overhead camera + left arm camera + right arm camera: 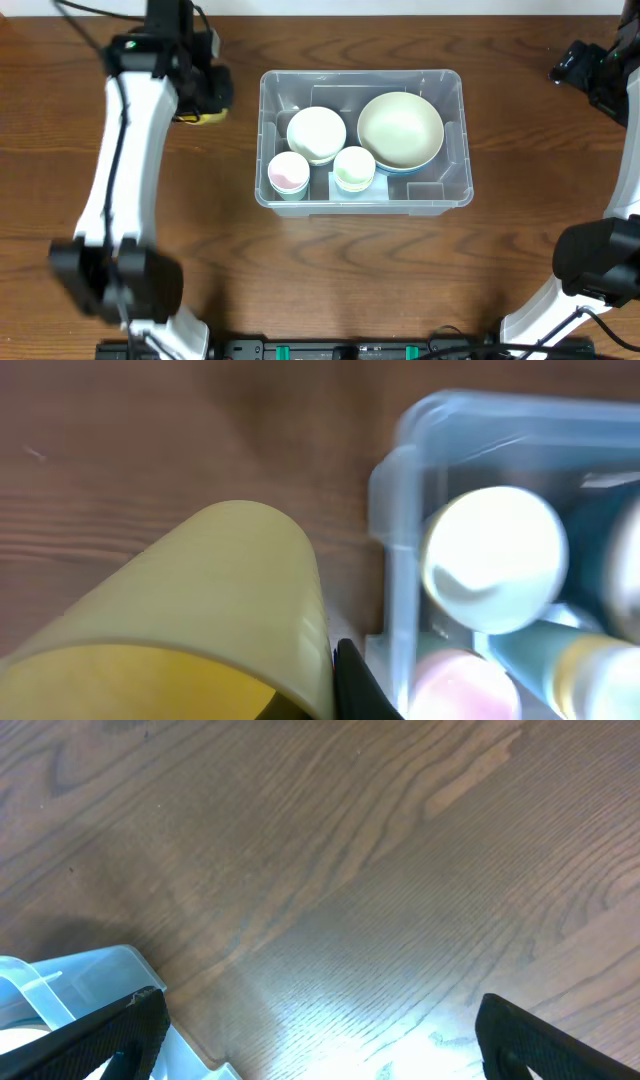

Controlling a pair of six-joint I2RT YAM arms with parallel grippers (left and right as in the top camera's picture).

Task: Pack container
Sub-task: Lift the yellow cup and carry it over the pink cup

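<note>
Container (362, 76): mid-bench (500, 280), already holding bowls (400, 130) and cups (288, 175). Left end effector (203, 105) grips yellow cup (230, 610) just beside its wall, presumably for loading; right end effector (320, 1040) spread open, empty, well apart.

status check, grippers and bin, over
Left gripper shut on yellow plastic cup beside large clear plastic bin. Right gripper open, empty. Bin holds bowls and cups. Nothing between cup and bin.

Brown wood-grain worktop (400, 280). Large cream bowl (400, 130), smaller white bowl (316, 133) side by side — pink-lined cup (288, 175) and pale green cup (354, 168) just beside them.
</note>
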